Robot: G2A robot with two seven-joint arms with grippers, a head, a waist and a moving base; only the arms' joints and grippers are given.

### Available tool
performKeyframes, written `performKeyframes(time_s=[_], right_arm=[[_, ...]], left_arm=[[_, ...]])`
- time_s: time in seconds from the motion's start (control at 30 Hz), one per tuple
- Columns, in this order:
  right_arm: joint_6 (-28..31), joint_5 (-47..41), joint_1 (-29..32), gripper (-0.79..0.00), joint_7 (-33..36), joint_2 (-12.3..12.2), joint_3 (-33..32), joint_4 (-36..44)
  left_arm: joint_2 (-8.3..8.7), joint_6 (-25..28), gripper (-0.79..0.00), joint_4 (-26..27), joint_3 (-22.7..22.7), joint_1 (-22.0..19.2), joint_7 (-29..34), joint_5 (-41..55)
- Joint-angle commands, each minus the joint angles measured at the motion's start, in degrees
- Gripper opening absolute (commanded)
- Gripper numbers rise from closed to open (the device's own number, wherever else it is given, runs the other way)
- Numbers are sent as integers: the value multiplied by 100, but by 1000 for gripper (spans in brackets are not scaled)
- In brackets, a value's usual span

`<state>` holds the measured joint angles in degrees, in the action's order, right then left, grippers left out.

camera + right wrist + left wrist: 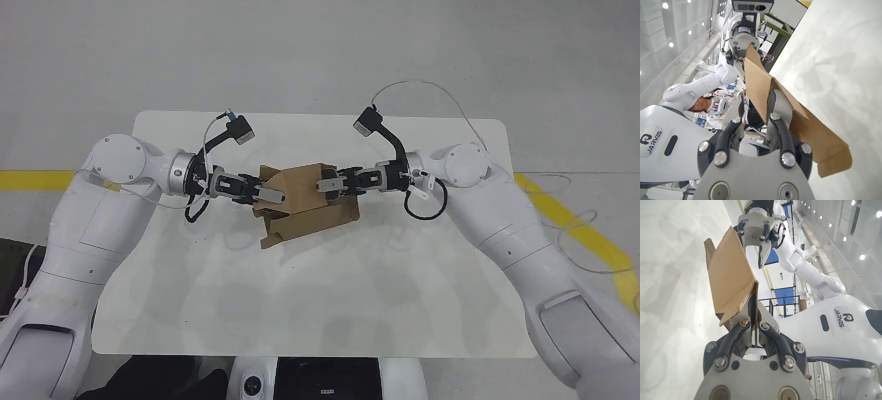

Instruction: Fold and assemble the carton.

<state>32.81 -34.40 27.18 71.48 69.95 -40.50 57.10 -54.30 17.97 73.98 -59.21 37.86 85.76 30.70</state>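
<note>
Two arms come together over the middle of the white table (430, 300), one from each side, and the brown carton (300, 200) is between them.

On the left side, the left gripper (266, 191) is at the left end of the carton. In the left wrist view its jaws (754, 315) are almost fully closed, with only the thickness of the cardboard between the two fingers. They pinch the edge of one panel, just where this panel meets a folded corner.

In the middle, the carton (730, 275) is only partly formed. Its panels stand at angles to each other and it is not yet a closed box. In the top view one flap sticks out toward the robot at the lower left corner. The lower flaps do not touch the table but stay well above it.

On the right side, the right gripper (326, 185) is at the opposite end of the carton (755, 85). In the right wrist view its jaws (756, 98) are partly open. One finger (779, 106) is inside, under a folded flap and against the cardboard. The other finger (738, 108) is outside and apart from the panel, so nothing is pinched here.
</note>
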Motion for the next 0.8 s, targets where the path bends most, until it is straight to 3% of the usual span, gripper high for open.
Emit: performKeyframes(time_s=[0.0,0.77], right_arm=[[-18,-37,13,-533,18,-15,-8,23],[-14,-163,-145,-563,14,103,332,6]], left_arm=[[0,-6,-785,5,-3,7,-9,-9],[-28,-34,-785,27,33,26,-22,-69]])
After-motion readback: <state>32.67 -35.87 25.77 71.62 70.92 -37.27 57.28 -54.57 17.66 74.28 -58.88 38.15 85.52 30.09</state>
